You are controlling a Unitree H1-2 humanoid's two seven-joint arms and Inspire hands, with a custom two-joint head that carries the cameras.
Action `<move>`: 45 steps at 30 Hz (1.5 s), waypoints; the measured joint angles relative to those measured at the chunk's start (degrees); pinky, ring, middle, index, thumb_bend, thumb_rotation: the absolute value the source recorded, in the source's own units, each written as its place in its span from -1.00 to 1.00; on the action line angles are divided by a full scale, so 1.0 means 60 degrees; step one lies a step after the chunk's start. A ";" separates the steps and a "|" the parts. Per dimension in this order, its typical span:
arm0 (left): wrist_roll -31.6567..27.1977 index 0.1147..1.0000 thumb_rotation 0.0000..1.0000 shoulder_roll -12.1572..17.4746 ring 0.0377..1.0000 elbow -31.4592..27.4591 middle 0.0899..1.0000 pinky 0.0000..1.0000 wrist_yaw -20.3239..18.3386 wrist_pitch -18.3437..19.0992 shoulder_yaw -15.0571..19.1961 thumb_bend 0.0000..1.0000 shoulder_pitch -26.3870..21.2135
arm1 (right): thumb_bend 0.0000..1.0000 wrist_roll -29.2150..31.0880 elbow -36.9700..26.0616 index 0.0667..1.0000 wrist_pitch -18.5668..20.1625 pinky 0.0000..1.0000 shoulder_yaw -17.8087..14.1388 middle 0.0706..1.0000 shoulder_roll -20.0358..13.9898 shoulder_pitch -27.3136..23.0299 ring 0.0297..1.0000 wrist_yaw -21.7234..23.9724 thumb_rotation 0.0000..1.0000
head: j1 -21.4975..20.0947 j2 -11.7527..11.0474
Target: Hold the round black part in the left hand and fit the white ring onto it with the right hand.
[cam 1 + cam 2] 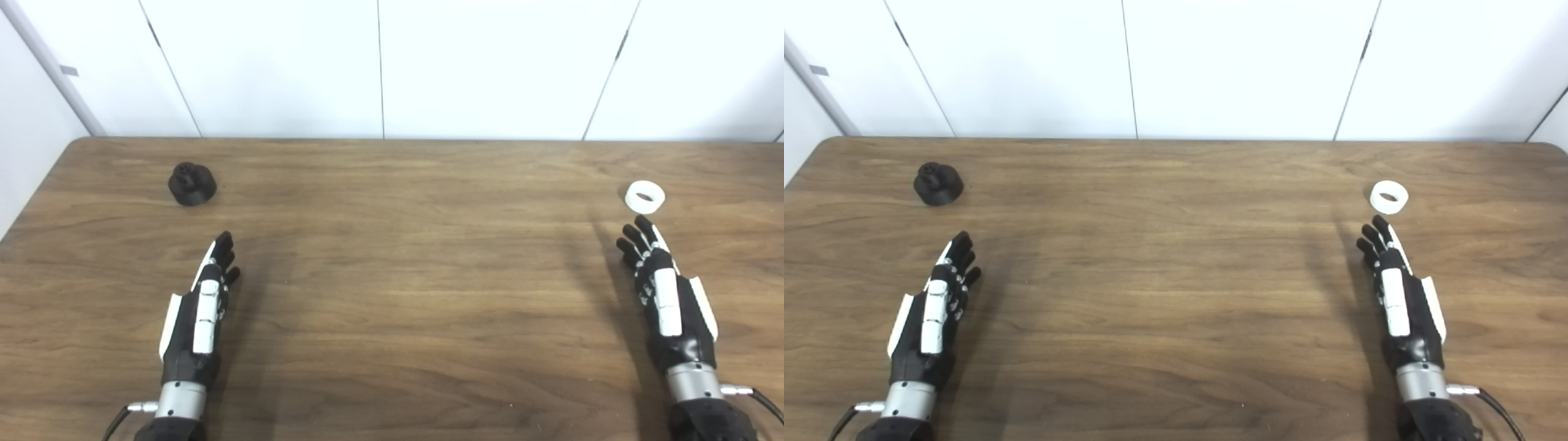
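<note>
There is 1 round black part (pixel 192 183) and 1 white ring (pixel 645 197) on 1 brown table (pixel 404 245). There are 2 robot hands: 1 left hand (pixel 199 312) and 1 right hand (pixel 664 294).

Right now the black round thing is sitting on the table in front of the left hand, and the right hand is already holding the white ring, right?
Not quite. The right hand is not holding the white ring; it is open, and the ring lies on the table just past its fingertips, as the left eye view shows. The black round thing does sit in front of the left hand.
</note>
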 measured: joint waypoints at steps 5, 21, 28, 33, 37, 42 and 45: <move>0.0002 0.96 1.00 0.0000 1.00 0.0000 0.98 1.00 0.0001 0.0000 0.0000 -0.09 0.0000 | 0.18 0.0000 0.0000 0.91 -0.0004 0.92 0.0008 0.87 0.0001 0.0000 0.83 0.0007 1.00 | 0.0000 0.0000; 0.0120 0.95 0.95 -0.0019 1.00 0.0001 0.98 1.00 0.0034 -0.0057 -0.0075 -0.05 0.0031 | 0.18 0.0173 0.0053 0.91 -0.0062 1.00 -0.0029 0.87 -0.0042 0.0008 0.85 0.0126 1.00 | 0.1199 -0.0585; 0.0445 0.97 0.88 -0.0113 1.00 0.0024 1.00 1.00 0.0071 -0.0186 -0.0213 0.00 0.0030 | 0.19 0.0432 0.0311 0.91 -0.0449 1.00 -0.0095 0.87 -0.0242 -0.0052 0.84 0.0320 1.00 | 0.1875 -0.1040; 0.0731 0.96 0.90 -0.0137 1.00 0.0110 0.99 1.00 0.0102 -0.0409 -0.0291 0.01 0.0029 | 0.17 0.0626 0.0414 0.91 -0.0450 1.00 -0.0183 0.87 -0.0352 -0.0110 0.85 0.0374 1.00 | 0.2416 -0.1435; 0.0908 0.95 0.88 -0.0181 1.00 0.0177 0.98 1.00 0.0154 -0.0556 -0.0348 0.03 0.0002 | 0.12 0.0848 0.0658 0.94 -0.0481 1.00 -0.0285 0.89 -0.0461 -0.0240 0.86 0.0507 1.00 | 0.2651 -0.1611; 0.1103 0.95 0.84 -0.0222 1.00 0.0317 0.98 1.00 0.0228 -0.0785 -0.0421 0.14 -0.0098 | 0.06 0.1058 0.0996 0.98 -0.0979 1.00 -0.0362 0.92 -0.0647 -0.0377 0.91 0.0781 1.00 | 0.2783 -0.1729; 0.1174 0.95 0.82 -0.0231 1.00 0.0350 0.98 1.00 0.0262 -0.0790 -0.0438 0.15 -0.0148 | 0.03 0.1080 0.1186 0.98 -0.1214 1.00 -0.0400 0.92 -0.0749 -0.0481 0.91 0.0863 1.00 | 0.2740 -0.1729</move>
